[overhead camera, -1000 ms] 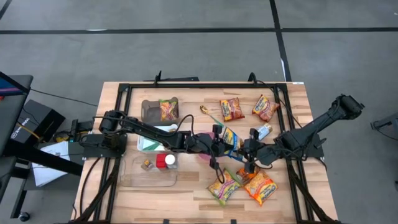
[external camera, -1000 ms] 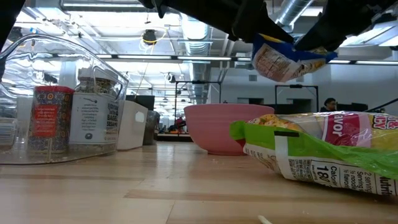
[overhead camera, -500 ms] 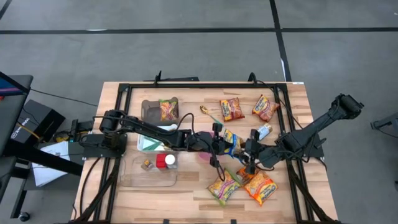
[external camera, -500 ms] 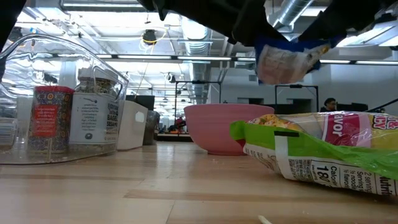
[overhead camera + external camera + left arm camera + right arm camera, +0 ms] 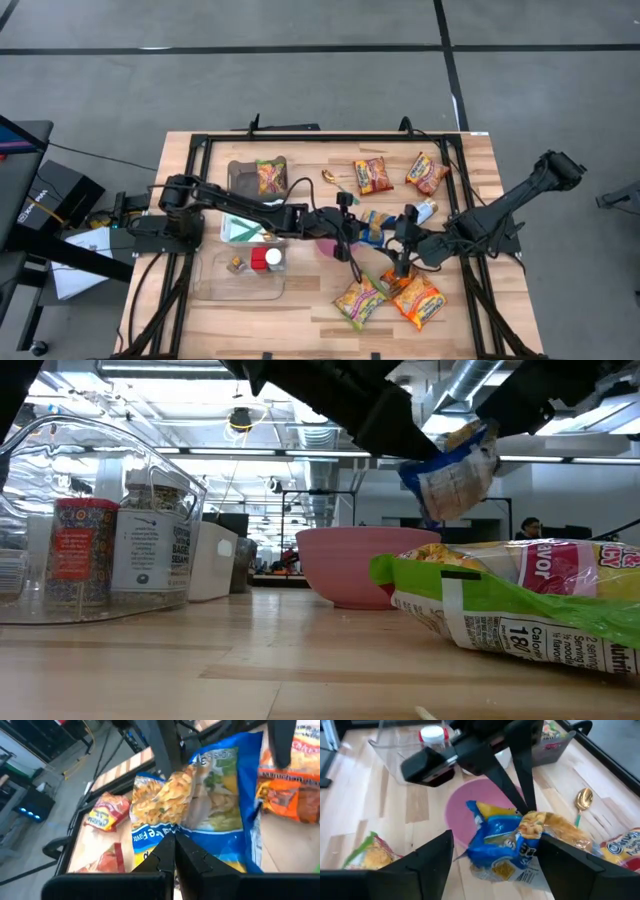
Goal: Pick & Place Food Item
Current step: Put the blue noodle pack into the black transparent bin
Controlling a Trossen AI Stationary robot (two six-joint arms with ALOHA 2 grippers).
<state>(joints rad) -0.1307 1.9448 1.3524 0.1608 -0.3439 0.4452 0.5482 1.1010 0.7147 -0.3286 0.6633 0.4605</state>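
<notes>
Blue noodle packet [image 5: 512, 847]: crinkled glossy film, printed with yellow noodles, hanging in the air just beside and above the pink bowl [image 5: 470, 810], near the middle of the table [image 5: 300, 305]. Left claw [image 5: 352, 228] clenched on the packet's edge, thin dark fingers [image 5: 172, 857] pinched flat together on the film. Right claw [image 5: 492, 857] released, its two broad dark fingers spread wide on either side of the packet; whether they touch it I cannot tell.

Bowl: round, smooth, matte pink, standing on pale wood planks. Green-edged packet [image 5: 510, 600] lies flat near the low camera, shiny and wrinkled. Orange packets [image 5: 420, 300] lie near the table's front edge. Gold spoon [image 5: 582, 800] on the wood. Clear plastic bin [image 5: 95, 520] holds upright spice jars [image 5: 150, 550].
</notes>
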